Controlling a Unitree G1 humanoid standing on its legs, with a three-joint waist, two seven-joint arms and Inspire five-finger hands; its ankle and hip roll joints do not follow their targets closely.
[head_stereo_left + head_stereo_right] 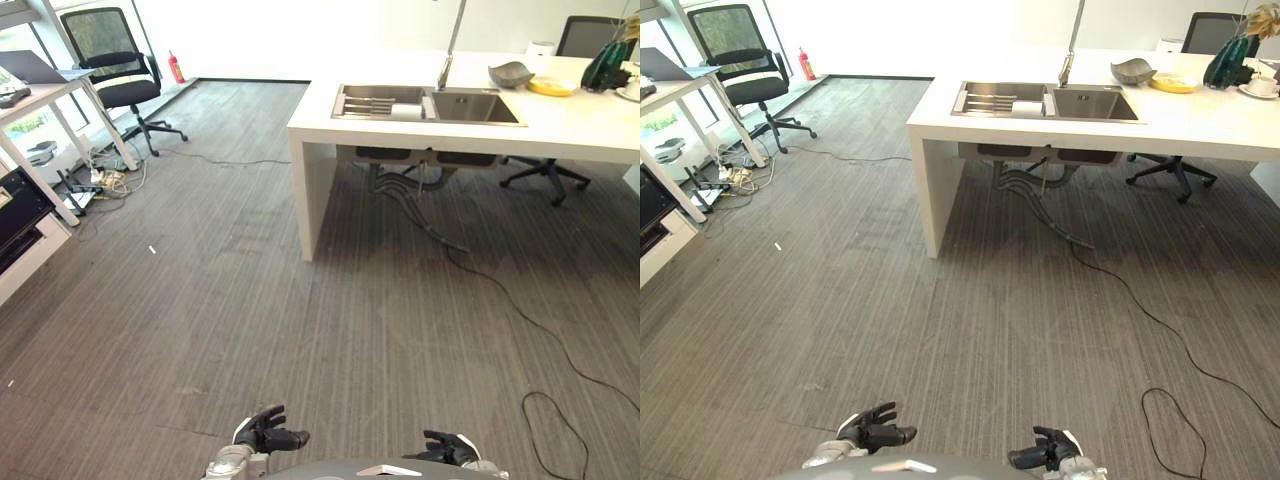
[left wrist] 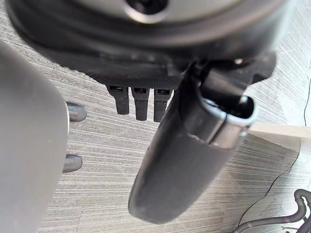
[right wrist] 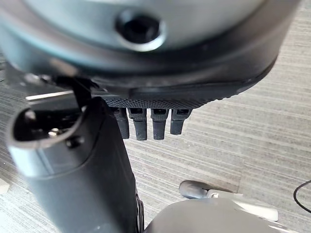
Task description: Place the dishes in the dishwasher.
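Left eye view: grey bowl [image 1: 511,73] and yellow dish [image 1: 552,87] sit on the white worktop [image 1: 560,125], far ahead and rightward of both hands. Wrist views: left hand [image 2: 141,103] and right hand [image 3: 146,122], fingers relaxed, empty.

Grey striped carpet [image 1: 250,330], white counter [image 1: 560,125] (sink [image 1: 425,103] inset), office chair [image 1: 115,70].

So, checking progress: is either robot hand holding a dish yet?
No, the left robot hand and right robot hand hang empty over the carpet, far from the grey bowl.
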